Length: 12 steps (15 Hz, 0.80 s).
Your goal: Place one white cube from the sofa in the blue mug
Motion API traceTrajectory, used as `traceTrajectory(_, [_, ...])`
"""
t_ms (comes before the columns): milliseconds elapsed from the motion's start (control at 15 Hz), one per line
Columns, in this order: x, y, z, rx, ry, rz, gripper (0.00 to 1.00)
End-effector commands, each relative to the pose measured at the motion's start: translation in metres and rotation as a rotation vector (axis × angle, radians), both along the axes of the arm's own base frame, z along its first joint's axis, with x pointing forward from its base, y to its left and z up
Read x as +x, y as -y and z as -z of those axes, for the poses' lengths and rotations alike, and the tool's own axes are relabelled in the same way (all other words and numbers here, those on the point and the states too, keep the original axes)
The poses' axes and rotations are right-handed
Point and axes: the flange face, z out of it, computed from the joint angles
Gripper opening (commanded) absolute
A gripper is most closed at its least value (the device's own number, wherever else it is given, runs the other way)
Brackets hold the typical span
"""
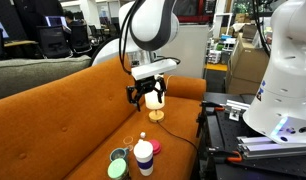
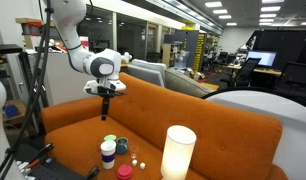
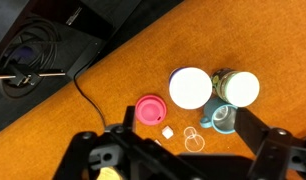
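In the wrist view, a tiny white cube [image 3: 167, 131] lies on the orange sofa [image 3: 113, 60] seat, between a pink lid [image 3: 147, 110] and the blue mug [image 3: 222, 118]. The mug stands upright with its handle toward the cube and looks empty. My gripper [image 3: 178, 152] is open and empty, its dark fingers framing the cube and mug from well above. In both exterior views the gripper [image 1: 145, 96] [image 2: 106, 103] hangs high over the sofa [image 1: 63, 110] [image 2: 223, 125] seat. The cube is small but visible there.
Two pale-topped cups [image 3: 190, 87] [image 3: 236, 87] stand right behind the mug. Clear plastic rings [image 3: 193, 138] lie beside the cube. A tall white lamp [image 1: 156, 100] [image 2: 178, 152] stands on the seat. A black cable [image 3: 88, 90] trails over the sofa edge near dark equipment [image 3: 33, 50].
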Motion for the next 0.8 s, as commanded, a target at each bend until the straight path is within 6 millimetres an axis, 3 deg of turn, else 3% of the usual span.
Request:
traceTrajectory(0, [0.000, 0.000, -0.002, 0.000, 0.001, 0.000, 1.00])
traceTrajectory(333, [0.005, 0.005, 0.009, 0.011, 0.000, 0.034, 1.00])
traceTrajectory(533, [0.020, 0.019, 0.037, -0.023, 0.024, 0.112, 1.00])
traceTrajectory(733, [0.040, 0.041, 0.079, -0.055, 0.066, 0.202, 1.00])
